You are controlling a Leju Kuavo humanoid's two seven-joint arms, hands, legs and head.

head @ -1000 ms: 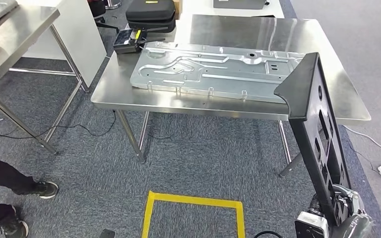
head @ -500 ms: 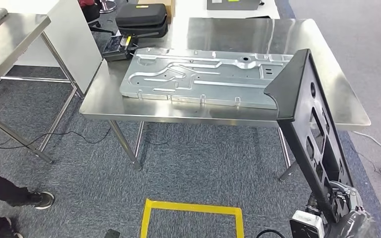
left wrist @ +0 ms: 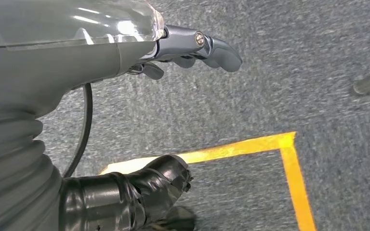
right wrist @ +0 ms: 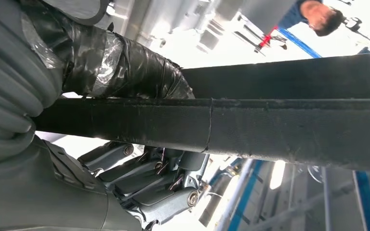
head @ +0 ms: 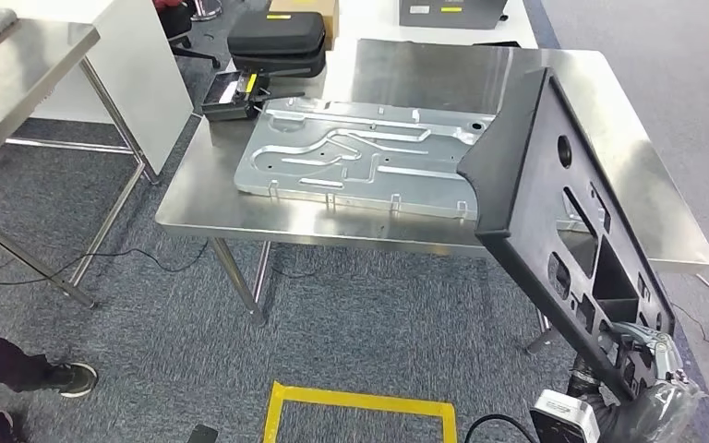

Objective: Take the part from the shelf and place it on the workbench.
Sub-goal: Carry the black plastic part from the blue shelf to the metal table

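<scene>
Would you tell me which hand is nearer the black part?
Right. The right hand grips the black part at its lower end; the left hand hangs over the carpet, holding nothing.

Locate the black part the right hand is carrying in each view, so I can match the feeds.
Head view: black part slants from the lower right up over the steel workbench, gripped low by the right hand.
Right wrist view: its edge runs as a dark bar across the frame.
Left wrist view: absent.
Shared landmark: the right hand.

Head view looks down at the workbench (head: 240, 198); wrist views sit close behind each hand.
</scene>
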